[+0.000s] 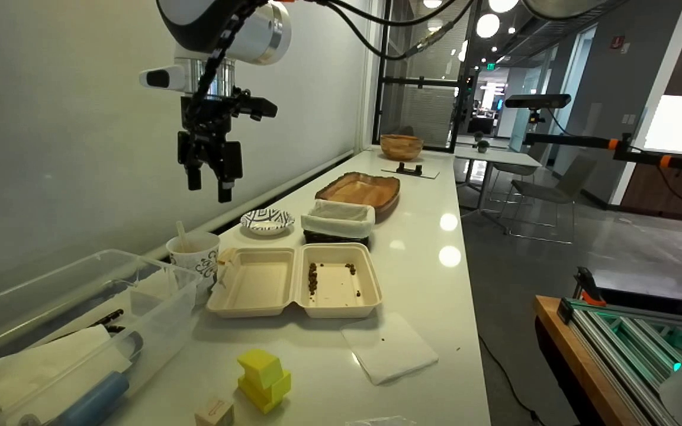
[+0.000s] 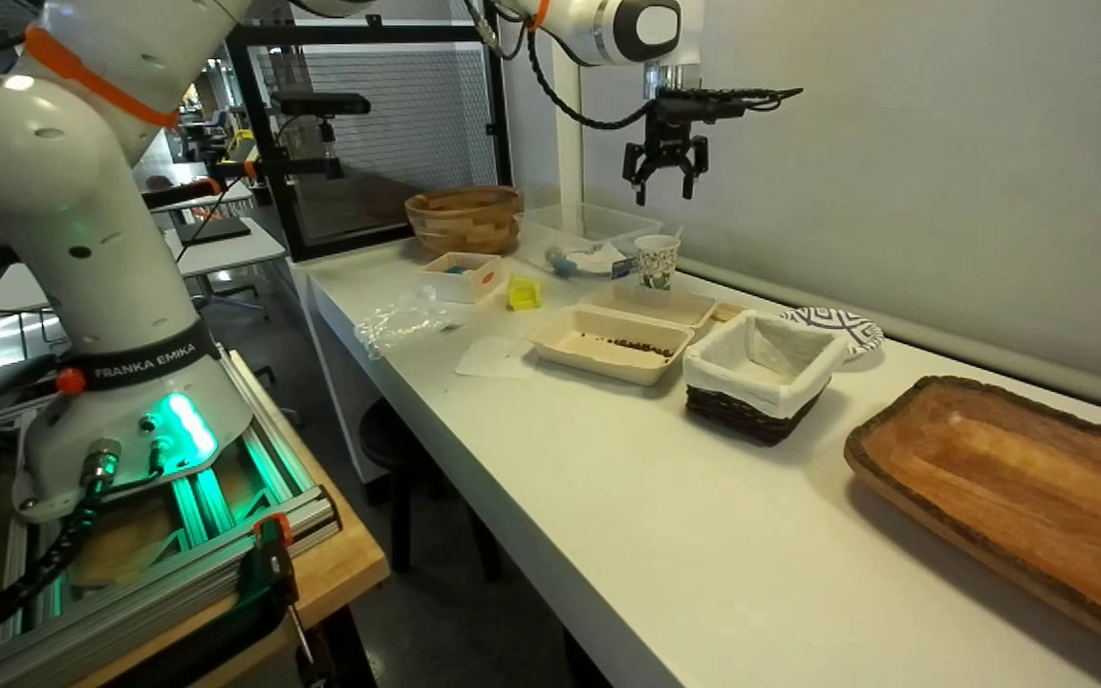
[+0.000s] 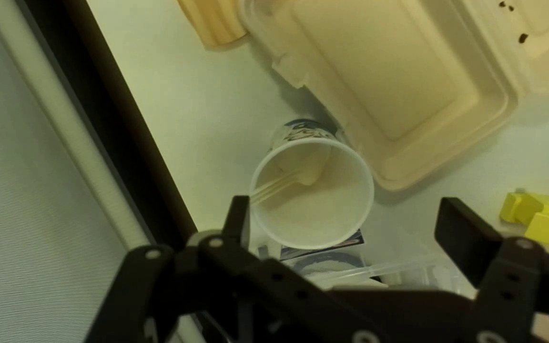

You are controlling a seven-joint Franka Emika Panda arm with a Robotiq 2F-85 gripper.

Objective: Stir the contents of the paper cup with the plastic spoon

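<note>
Black gripper (image 2: 665, 195) hangs spread above the paper cup (image 2: 657, 262); 1 plastic spoon (image 3: 307, 175) leans inside.

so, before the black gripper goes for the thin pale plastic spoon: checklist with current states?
1. Black gripper open, nothing in it: ok.
2. Round white scroll-patterned paper cup upright: ok.
3. Thin pale plastic spoon in cup, handle above rim: ok.
4. Handle centred between the fingers in wrist view: not ok, nearer one.
5. Cup filled enough to stir: cannot tell.
6. Cup not touching the beige rectangular clamshell box: cannot tell.
</note>
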